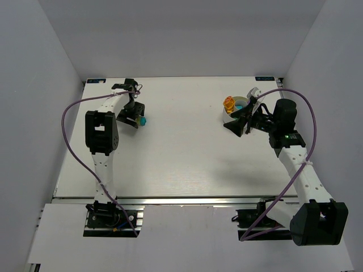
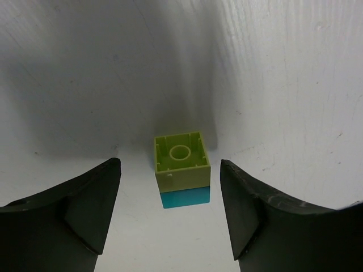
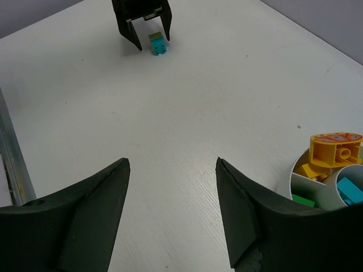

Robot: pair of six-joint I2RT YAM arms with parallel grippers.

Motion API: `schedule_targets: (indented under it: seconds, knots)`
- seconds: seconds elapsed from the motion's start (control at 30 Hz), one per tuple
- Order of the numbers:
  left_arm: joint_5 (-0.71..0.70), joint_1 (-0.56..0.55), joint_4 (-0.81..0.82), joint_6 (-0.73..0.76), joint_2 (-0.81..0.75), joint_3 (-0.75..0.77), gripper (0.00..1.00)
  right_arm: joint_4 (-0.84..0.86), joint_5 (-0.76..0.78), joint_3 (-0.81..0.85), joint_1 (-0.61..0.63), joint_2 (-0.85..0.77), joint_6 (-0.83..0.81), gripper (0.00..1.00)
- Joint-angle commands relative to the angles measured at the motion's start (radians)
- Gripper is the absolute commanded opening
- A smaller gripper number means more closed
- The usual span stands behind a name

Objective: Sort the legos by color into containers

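Left gripper (image 2: 170, 190) stands wide open over the two-coloured lego (image 2: 182, 169) - a pale yellow-green block joined to a cyan one. In the left wrist view the lego shows between the two dark fingers (image 2: 93, 209) and touches neither. It rests on the white table (image 1: 181, 158) at the far left, well apart from everything else.

Across the table, at the far right, sits the round white bowl (image 3: 293, 170) with inner dividers. One compartment holds an orange lego (image 3: 334, 152) standing above the rim, another a cyan lego (image 3: 350, 191), and a green lego (image 3: 303, 200) shows in a third. Right gripper (image 3: 173, 218) hangs just beside the bowl - jaws spread wide, nothing between them, pointing across the table toward the left arm.
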Motion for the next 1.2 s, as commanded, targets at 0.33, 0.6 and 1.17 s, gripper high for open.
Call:
schedule_targets:
  seconds: [0.33,0.6,1.17]
  knots:
    - [-0.029,0.014,-0.001,-0.018,-0.014,0.013,0.67,0.033,-0.036,-0.012,-0.029,-0.014,-0.006,0.67]
    - [-0.018,0.014,0.011,-0.034,-0.011,0.002,0.58,0.034,-0.051,-0.013,-0.037,-0.014,-0.006,0.65]
    - [0.198,0.003,0.348,0.352,-0.126,-0.174,0.04,-0.079,-0.186,0.02,-0.04,0.001,-0.088,0.69]
